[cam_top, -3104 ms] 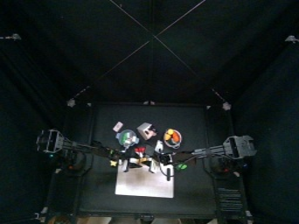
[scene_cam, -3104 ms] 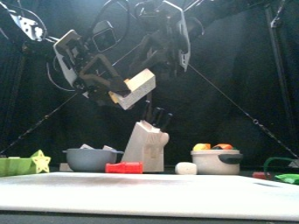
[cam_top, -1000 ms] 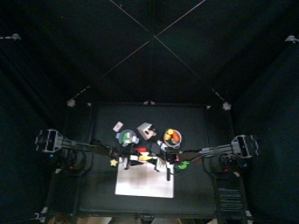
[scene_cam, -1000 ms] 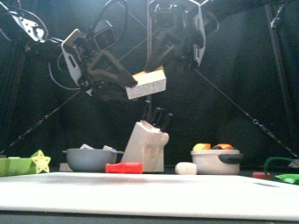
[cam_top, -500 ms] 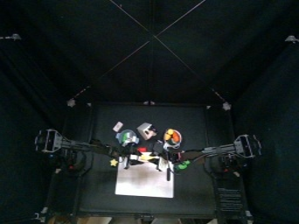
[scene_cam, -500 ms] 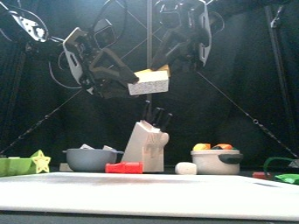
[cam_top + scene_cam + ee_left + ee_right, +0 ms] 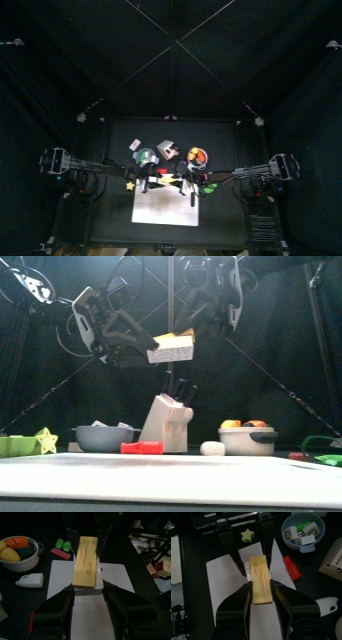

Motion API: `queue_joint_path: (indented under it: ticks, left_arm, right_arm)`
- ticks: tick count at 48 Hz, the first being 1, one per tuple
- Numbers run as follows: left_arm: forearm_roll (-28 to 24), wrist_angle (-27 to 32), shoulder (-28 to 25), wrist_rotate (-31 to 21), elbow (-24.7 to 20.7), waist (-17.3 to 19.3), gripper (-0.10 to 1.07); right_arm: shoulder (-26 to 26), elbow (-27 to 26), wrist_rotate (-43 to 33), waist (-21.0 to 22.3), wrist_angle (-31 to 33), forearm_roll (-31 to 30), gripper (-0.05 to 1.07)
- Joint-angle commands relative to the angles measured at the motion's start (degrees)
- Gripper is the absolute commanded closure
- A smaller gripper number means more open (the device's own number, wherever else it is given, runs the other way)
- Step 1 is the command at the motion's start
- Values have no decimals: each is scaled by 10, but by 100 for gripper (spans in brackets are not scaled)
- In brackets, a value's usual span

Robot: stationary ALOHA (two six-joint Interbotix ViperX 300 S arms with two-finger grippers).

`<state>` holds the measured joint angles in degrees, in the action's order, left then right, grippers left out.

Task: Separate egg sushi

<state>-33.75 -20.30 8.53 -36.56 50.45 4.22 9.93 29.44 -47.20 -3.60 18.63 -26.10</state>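
The egg sushi is held in the air above the white sheet, well clear of the table; in the front view it shows as a yellow slab on a white block, lying roughly level. The left gripper is closed on one end of it; in the left wrist view the jaws clamp the white rice layer, with the yellow top running away from the camera. The right gripper is closed on the piece from the other side; in the right wrist view the yellow slab sits between its jaws and hides most of the white layer below. The contact points of both grippers are partly hidden by the jaws themselves; in the top view the piece shows small and yellow between the grippers. On the table behind stand a knife block, a grey bowl and a white bowl of toy fruit; a red piece lies beside the knife block; a yellow star is at the left edge.
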Motion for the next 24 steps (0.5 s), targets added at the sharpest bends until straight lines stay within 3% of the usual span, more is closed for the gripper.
queue_joint_path:
  ticks: [1, 24]
  left_arm:
    - [-3, 4, -1, 1, 18, 3, 60]
    - [-3, 5, 2, 1, 24, 7, 60]
  right_arm:
    - [36, -5, 0, -2, -3, 0, 59]
    - [53, 9, 0, -2, -5, 8, 59]
